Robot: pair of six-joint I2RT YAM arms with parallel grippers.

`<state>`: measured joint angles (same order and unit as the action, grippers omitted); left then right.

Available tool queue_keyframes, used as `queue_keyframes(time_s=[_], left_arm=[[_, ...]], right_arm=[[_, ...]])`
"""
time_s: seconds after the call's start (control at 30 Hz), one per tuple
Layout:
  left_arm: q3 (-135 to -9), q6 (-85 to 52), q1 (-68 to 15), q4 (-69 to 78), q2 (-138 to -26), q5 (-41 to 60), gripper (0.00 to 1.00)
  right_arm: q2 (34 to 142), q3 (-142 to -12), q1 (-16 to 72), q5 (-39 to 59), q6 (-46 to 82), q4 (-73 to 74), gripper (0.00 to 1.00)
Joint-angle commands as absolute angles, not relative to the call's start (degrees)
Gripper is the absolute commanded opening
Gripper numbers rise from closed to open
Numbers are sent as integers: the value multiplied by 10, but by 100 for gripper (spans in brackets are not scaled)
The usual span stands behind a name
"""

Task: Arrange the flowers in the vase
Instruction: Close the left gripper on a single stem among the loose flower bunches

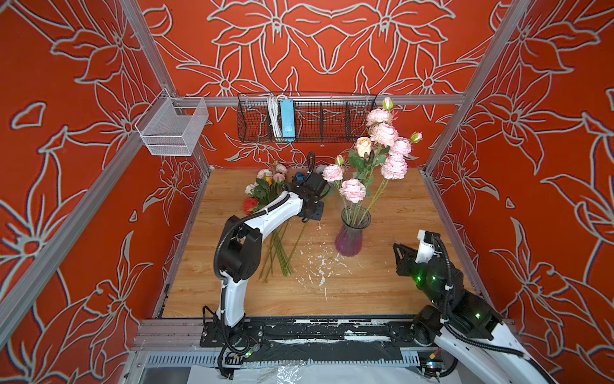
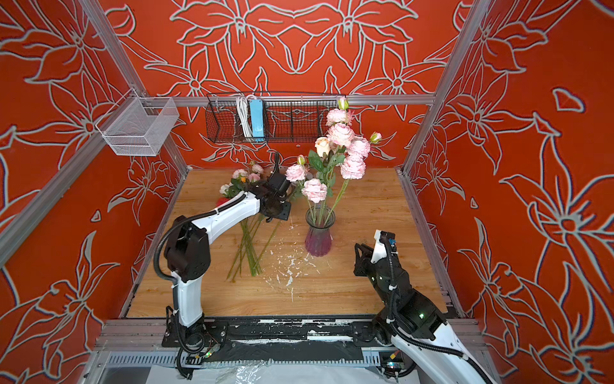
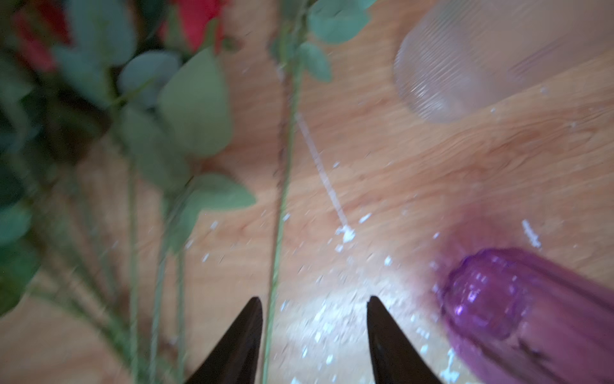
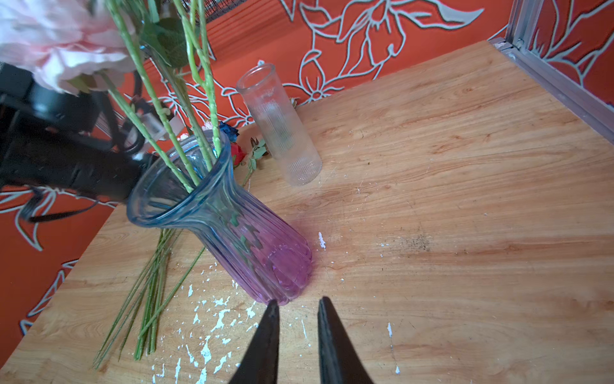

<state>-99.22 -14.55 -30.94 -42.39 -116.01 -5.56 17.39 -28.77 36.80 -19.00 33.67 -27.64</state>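
Purple glass at the foot, blue at the lip: the vase (image 4: 252, 239) stands upright on the table (image 4: 465, 199) just ahead of my right hand (image 4: 299, 299). That hand's fingers are a narrow slit apart, nothing between them. Pink flowers (image 1: 383, 134) already stand in the vase, stems fanning out of its mouth.

My left hand (image 3: 314, 299) is over the loose flowers (image 1: 265, 186) lying flat on the wood. Its fingers are well apart and grip nothing. One green stem (image 3: 282, 199) runs between them, hugging one finger; whether it touches, I can't tell. The vase's base sits just off one side of this hand, the leafy heap off the other.

Past the vase from my right hand, a clear ribbed glass (image 4: 282, 133) stands alone. White flecks (image 4: 216, 316) speckle the wood near both hands.
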Motion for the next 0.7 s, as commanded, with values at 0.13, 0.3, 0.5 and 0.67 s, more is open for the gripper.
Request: queue_keyframes(time_s=[0.13,0.3,0.5,0.67], left_arm=[[-1093,-111,-298,-449,-1293,-39,51],[-1073,-126,-290,-432,-1303,-59,49],[-1023,-129,-287,-408,-1291,-50,40],[-982,-133,-287,-392,-1250,-15,38]], right_arm=[[150,-278,367,-192,362,-271,24],[127,-281,367,-201,356,-288,24],[134,-284,367,-195,350,-291,24],[127,-277,367,-198,355,-288,24]])
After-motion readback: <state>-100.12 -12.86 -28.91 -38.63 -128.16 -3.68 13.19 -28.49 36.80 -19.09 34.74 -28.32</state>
